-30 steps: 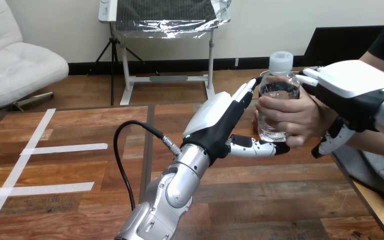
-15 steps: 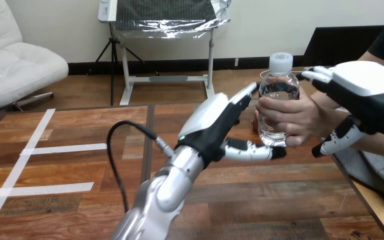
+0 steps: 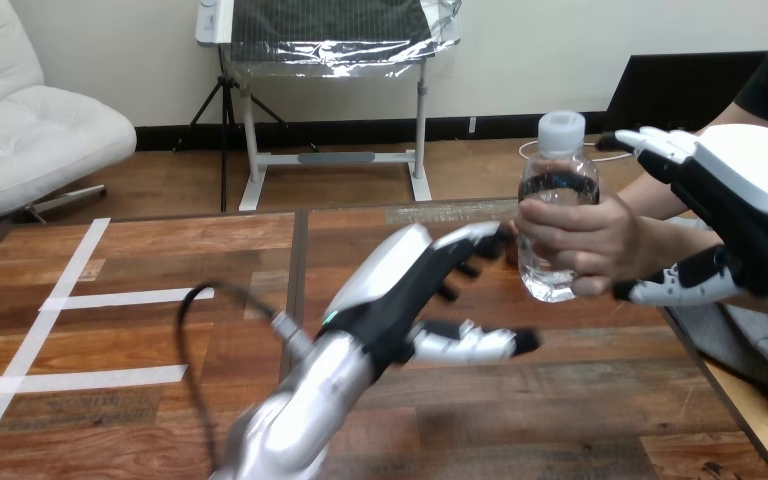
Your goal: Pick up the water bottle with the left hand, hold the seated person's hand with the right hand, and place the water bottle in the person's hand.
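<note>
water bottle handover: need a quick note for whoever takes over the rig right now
Hands: left robot hand open, empty, above the table, apart from the water bottle; right robot hand open, fingers over the person's wrist, thumb under it; contact unclear.
Bottle: upright, gripped by the person's hand.
Done: bottle delivered.
Left: probably only drawing both arms back.

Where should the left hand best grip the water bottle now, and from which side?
Probably the upper part under the white cap, coming from the view's left. The water bottle stands upright, the person's hand covers its middle, and the open left hand is on that side.
</note>
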